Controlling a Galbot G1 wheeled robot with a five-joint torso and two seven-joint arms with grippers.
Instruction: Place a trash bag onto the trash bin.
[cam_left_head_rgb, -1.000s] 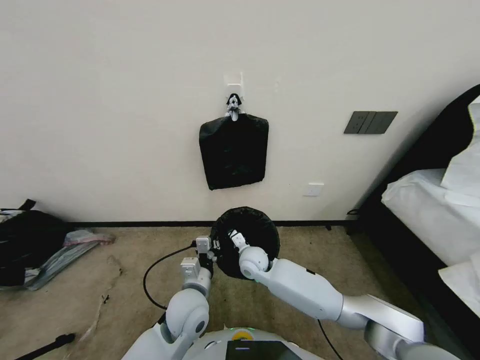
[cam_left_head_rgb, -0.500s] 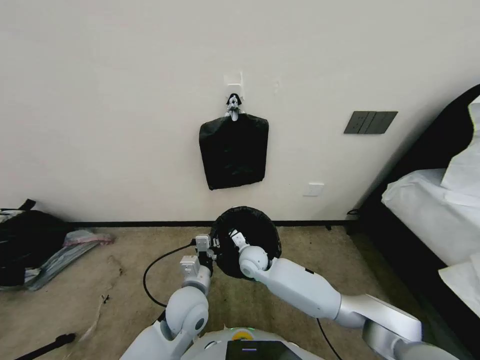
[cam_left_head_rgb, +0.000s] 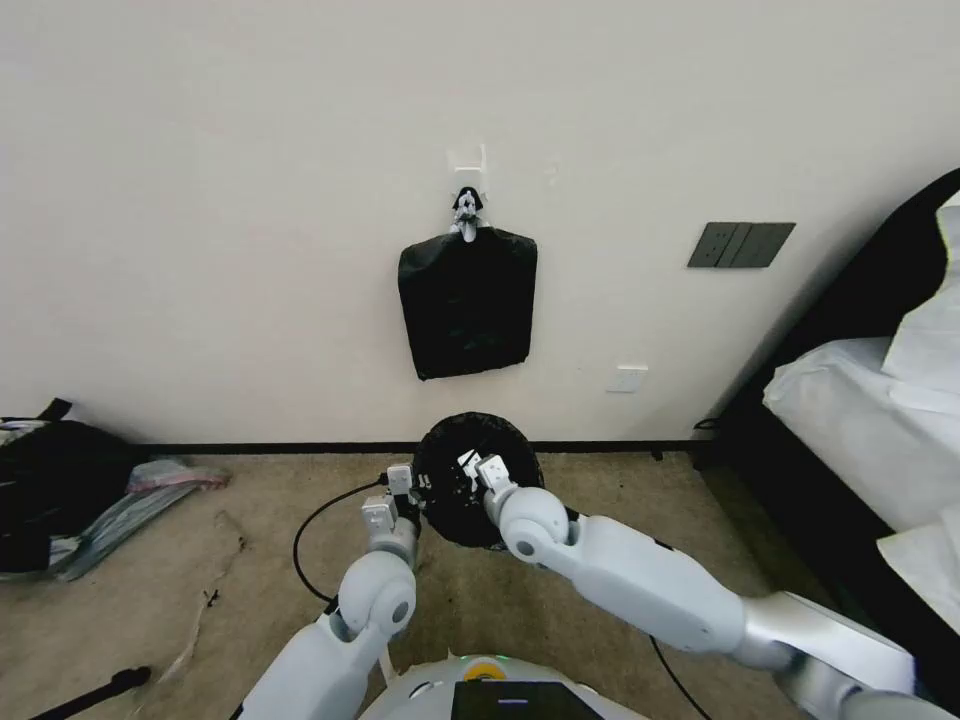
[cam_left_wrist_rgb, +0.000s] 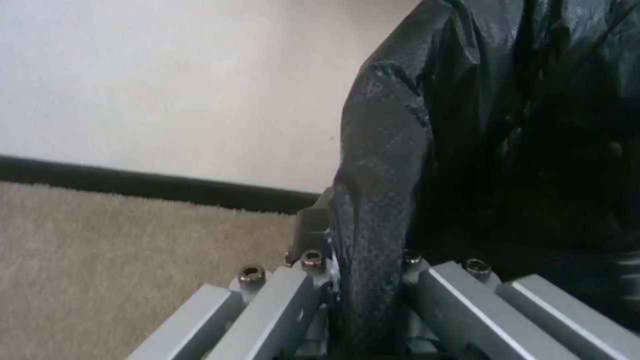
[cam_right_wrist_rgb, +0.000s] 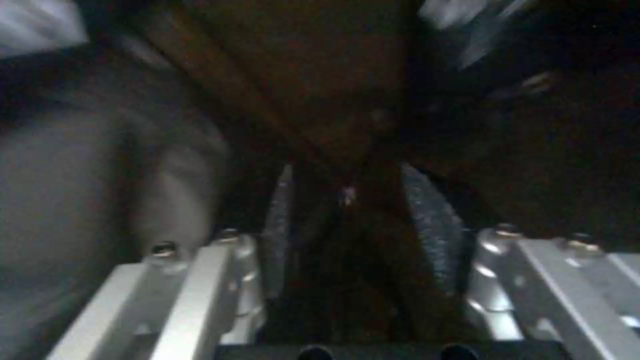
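My left gripper (cam_left_wrist_rgb: 363, 280) pinches the trash bag (cam_left_head_rgb: 478, 490) edge. My right gripper (cam_right_wrist_rgb: 353, 240), jaws apart, sits inside the bag mouth, just beside the left

Glossy black trash bag (cam_left_head_rgb: 478, 480), flat black bundle (cam_left_head_rgb: 467, 300) on cream wall (cam_left_head_rgb: 200, 200), tan carpet (cam_left_head_rgb: 150, 590), white-grey robot arms
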